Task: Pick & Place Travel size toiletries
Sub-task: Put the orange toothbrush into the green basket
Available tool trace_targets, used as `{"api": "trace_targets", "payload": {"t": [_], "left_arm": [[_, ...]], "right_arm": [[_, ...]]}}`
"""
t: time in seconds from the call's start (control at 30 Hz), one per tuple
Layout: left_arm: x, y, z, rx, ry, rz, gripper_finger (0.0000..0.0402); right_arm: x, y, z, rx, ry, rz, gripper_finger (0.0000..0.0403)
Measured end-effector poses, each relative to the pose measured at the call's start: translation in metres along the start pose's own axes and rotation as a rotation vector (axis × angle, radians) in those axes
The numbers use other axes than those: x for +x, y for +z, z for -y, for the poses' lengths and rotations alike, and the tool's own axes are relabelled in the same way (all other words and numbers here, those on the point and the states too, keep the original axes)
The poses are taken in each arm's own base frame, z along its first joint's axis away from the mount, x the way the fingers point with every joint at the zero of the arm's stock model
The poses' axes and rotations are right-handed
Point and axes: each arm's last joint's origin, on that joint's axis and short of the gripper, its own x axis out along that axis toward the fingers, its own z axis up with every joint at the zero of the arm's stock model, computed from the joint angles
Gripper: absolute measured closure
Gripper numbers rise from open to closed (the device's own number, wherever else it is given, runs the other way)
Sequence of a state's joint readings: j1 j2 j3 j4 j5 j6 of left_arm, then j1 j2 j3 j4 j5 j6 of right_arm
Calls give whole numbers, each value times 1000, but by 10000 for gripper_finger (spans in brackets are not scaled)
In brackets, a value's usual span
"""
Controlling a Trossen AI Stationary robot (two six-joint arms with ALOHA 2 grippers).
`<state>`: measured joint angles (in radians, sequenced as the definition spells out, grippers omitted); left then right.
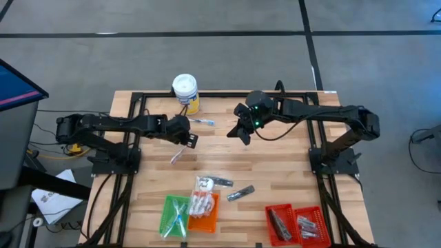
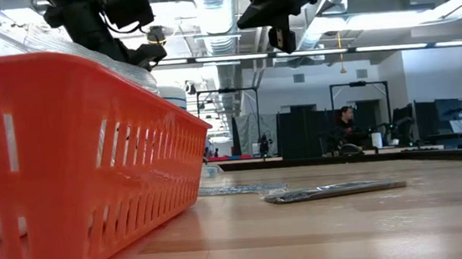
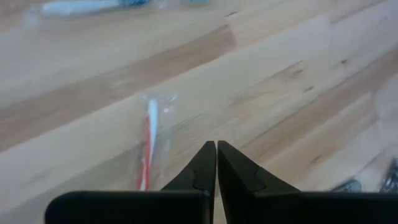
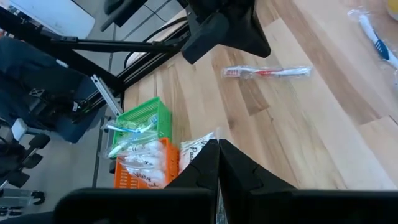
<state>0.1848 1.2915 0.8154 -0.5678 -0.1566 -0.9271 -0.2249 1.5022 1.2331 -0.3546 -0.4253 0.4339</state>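
A pale wooden table point(image 1: 275, 172) with a black frame stands on a grey floor; seen level across it, the room behind is a wide workshop with ceiling ducts and strip lights, dark screens, and a person point(image 2: 346, 124) seated far off. The left gripper point(image 1: 189, 140) hangs above the boards with its fingers pressed together and nothing between them; just beside its tips lies a clear-wrapped red and white toothbrush point(image 3: 149, 140), and farther out past it, near the white-lidded tub point(image 1: 185, 90), a blue-tinted wrapped toothbrush point(image 1: 202, 122). The right gripper point(image 1: 243, 132) hovers over the middle of the table, its fingers likewise closed and empty. On the side of both grippers toward the table's front edge stands a green tray point(image 1: 173, 217) holding wrapped sticks, touching an orange tray point(image 1: 204, 213) filled with white crinkly packets; one white packet point(image 1: 204, 183) lies on the wood just beside the orange tray, and two dark grey tubes point(image 1: 240, 193) lie near it. Well apart, below the right arm's base, two red trays point(image 1: 296, 224) sit side by side, one with dark tubes, the other with silvery pieces.
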Motion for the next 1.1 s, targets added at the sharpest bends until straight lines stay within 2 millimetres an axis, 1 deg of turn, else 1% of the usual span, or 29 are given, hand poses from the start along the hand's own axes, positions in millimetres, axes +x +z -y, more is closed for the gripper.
{"api": "trace_targets", "payload": {"t": [0.1, 0.33, 0.5, 0.97, 1.03, 1.1], "left_arm": [[0, 3, 3, 25, -28, 30, 393], [-1, 10, 10, 2, -82, 136, 396], [-2, 14, 14, -10, -106, 187, 399], [-2, 14, 14, -11, -114, 182, 400], [-1, 12, 11, -48, -88, 157, 400], [5, 9, 7, -112, -33, 110, 400]], "right_arm": [[0, 0, 0, 1, 3, -1, 403], [0, 0, 0, -15, 6, -4, 403], [-2, 1, 4, -16, 10, -5, 403], [-3, 2, 5, -29, 31, -11, 403], [-3, 2, 4, -29, 31, -12, 403], [-3, 2, 4, -30, 31, -12, 403]]}}
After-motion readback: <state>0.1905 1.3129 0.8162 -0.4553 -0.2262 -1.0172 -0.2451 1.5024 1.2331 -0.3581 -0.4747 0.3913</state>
